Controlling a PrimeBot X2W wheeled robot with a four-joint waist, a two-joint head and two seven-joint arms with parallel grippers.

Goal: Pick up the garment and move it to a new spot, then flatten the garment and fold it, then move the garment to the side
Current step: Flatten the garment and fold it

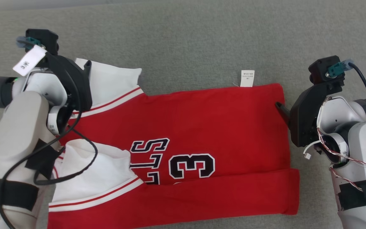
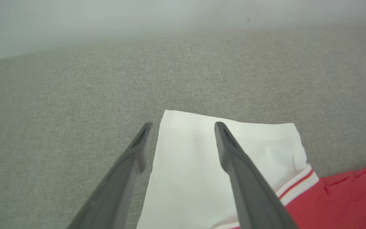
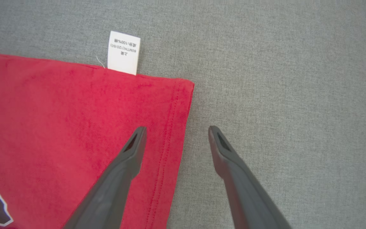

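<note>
The red cotton jersey with white sleeves and a black-and-white printed number (image 1: 221, 121) is seen spread on the grey cloth-covered counter (image 1: 186, 38), collar end to the left and hem to the right. The move to a new spot and the flattening are judged done, and the folding begun: the near long side (image 1: 202, 197) has been turned up over the lower part of the print. The far side is not yet folded, and the shift to the side is left.

At the far left, the left gripper (image 2: 183, 125) is held wide with nothing between its fingers, astride the outer edge of the far white sleeve (image 2: 186, 175); one finger is over bare counter, the other over the sleeve. Contact with the cloth cannot be told. Further right, a small white care label (image 1: 247, 78) is seen sticking out past the far edge. At the right, the right gripper (image 3: 177, 128) is likewise spread wide and empty, astride the stitched hem (image 3: 173, 133) near the far corner.

Bare counter is seen beyond the far edge and right of the hem, so room for folding inward and for sliding aside is judged ample.
</note>
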